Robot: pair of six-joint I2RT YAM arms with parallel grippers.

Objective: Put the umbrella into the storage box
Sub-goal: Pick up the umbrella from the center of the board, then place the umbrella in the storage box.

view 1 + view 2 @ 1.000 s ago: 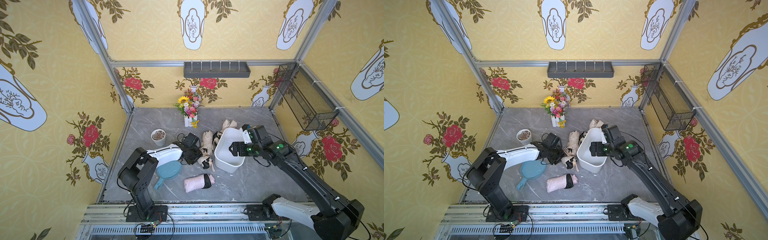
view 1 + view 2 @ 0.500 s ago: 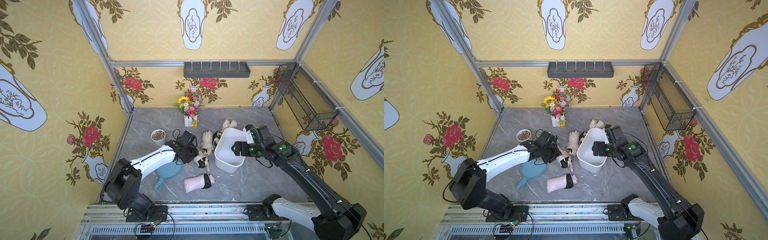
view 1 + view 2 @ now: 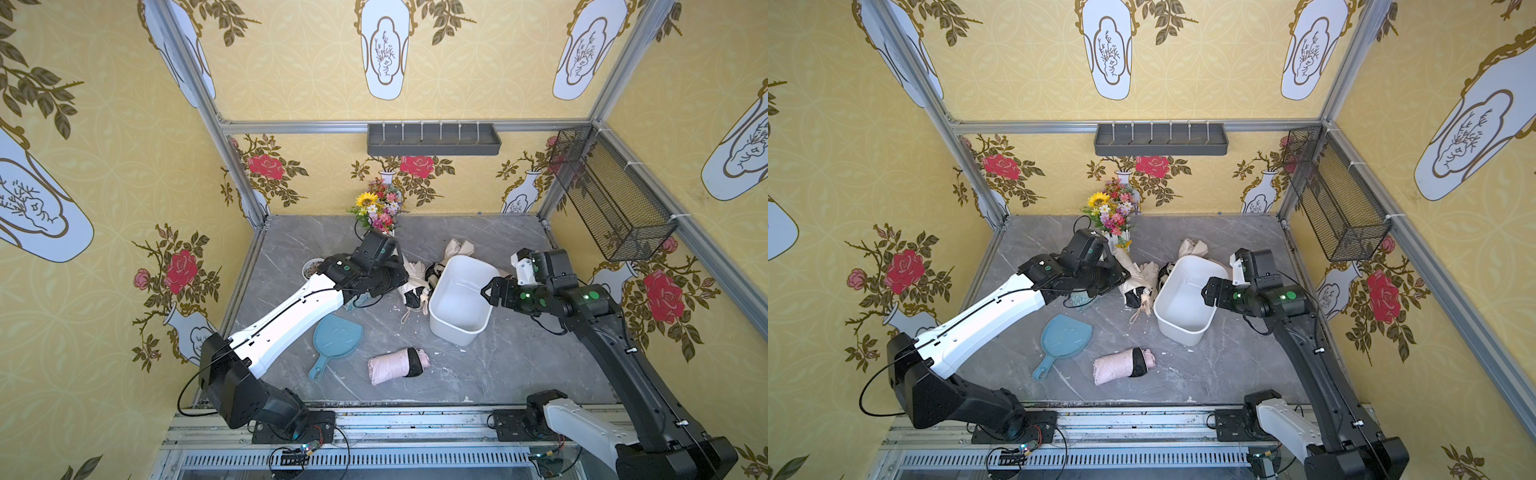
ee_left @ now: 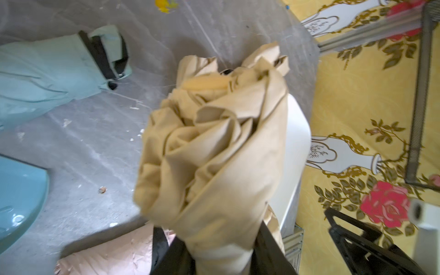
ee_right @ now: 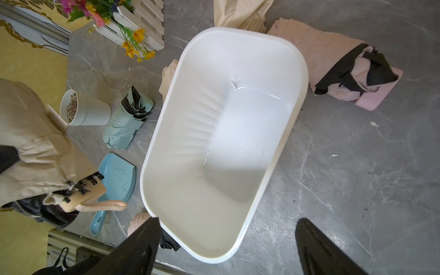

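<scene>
Hanging just beside the storage box rim, umbrella in left pincer.

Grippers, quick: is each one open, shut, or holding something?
Left gripper: closed on the beige umbrella.
Right gripper: open, empty, above the storage box.

Both top views are bright, even and sharp, the walls bowing toward the edges. Soft glare sits on the storage box floor in the right wrist view. The left wrist view smears the beige umbrella.
</scene>
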